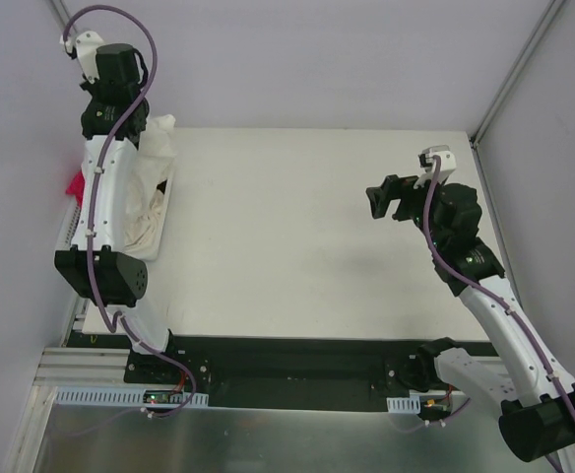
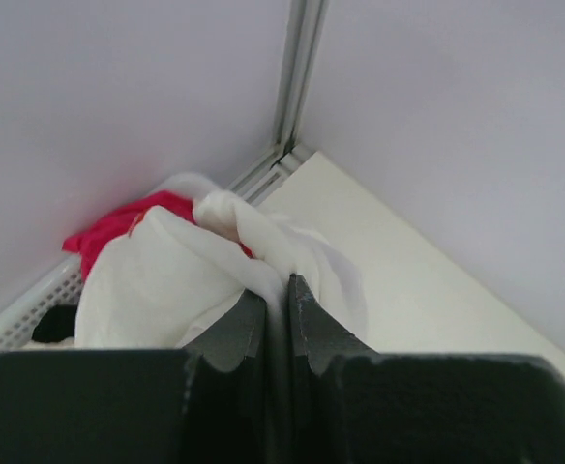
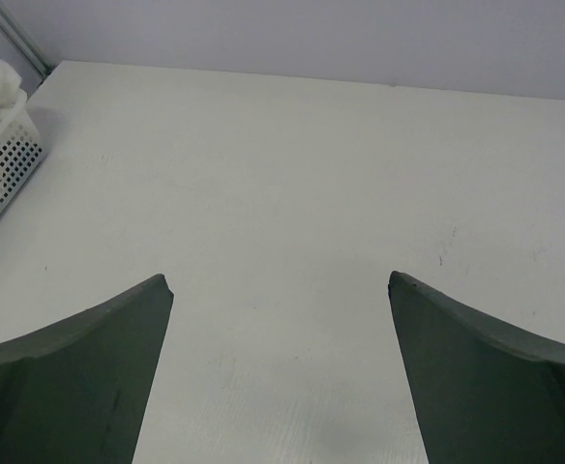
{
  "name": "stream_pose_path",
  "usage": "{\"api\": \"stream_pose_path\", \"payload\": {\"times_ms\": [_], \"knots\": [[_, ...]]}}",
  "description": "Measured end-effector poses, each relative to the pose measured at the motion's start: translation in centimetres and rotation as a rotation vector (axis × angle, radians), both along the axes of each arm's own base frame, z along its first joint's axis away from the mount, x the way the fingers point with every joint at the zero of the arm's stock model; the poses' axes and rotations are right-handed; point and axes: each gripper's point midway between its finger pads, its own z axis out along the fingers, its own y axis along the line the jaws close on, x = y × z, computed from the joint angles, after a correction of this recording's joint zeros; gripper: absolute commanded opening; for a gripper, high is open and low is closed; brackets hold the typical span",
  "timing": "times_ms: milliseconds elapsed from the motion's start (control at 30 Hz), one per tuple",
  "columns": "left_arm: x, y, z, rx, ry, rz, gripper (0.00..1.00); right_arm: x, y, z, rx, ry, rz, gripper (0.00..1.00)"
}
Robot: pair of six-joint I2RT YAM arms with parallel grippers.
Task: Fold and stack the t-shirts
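Off-white t-shirts (image 1: 152,202) lie crumpled in a white perforated basket (image 1: 165,212) at the table's far left. My left gripper (image 2: 281,282) is shut on a fold of one t-shirt (image 2: 166,280), and the cloth rises bunched between its fingertips. From above, the left gripper (image 1: 130,126) hangs over the basket's far end, where a peak of fabric (image 1: 161,133) stands up. My right gripper (image 3: 278,285) is open over bare tabletop with nothing between its fingers. In the top view the right gripper (image 1: 381,201) hovers at the right, far from the shirts.
A red cloth (image 2: 118,224) lies behind the shirts by the basket's rim (image 2: 31,304), also showing as a red cloth (image 1: 74,184) from above. The basket's corner (image 3: 2,169) shows at the left of the right wrist view. White walls and a corner post (image 2: 297,77) close in the table (image 1: 297,236).
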Motion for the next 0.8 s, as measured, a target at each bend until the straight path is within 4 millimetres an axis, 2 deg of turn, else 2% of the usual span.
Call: {"api": "stream_pose_path", "payload": {"times_ms": [100, 233, 367, 433, 533, 600, 700, 800], "knots": [[-0.1, -1.5, 4.6, 0.013, -0.082, -0.098, 0.00, 0.0, 0.1, -0.1, 0.004, 0.005, 0.004, 0.96], [-0.5, -4.6, 8.4, 0.003, -0.160, -0.265, 0.00, 0.2, 0.3, -0.5, 0.009, 0.021, 0.010, 0.96], [-1.2, -7.7, 10.2, -0.029, -0.203, -0.421, 0.00, 0.2, 0.5, -0.7, 0.016, 0.030, 0.017, 0.96], [-1.6, -8.8, 10.5, -0.050, -0.211, -0.485, 0.00, 0.1, 0.6, -0.7, 0.019, 0.031, 0.019, 0.96], [-1.7, -11.8, 10.8, -0.107, -0.224, -0.648, 0.00, 0.1, 0.6, -0.7, 0.020, 0.029, 0.020, 0.96], [-1.8, -15.4, 11.0, -0.164, -0.228, -0.840, 0.00, 0.0, 0.6, -0.7, 0.021, 0.028, 0.021, 0.96], [-2.7, -22.1, 12.1, -0.247, -0.253, -1.191, 0.00, -0.1, 0.6, -0.6, 0.022, 0.026, 0.023, 0.96], [-4.9, -27.9, 11.9, -0.334, -0.239, -1.521, 0.00, -0.2, 0.6, -0.5, 0.024, 0.023, 0.026, 0.96]]}}
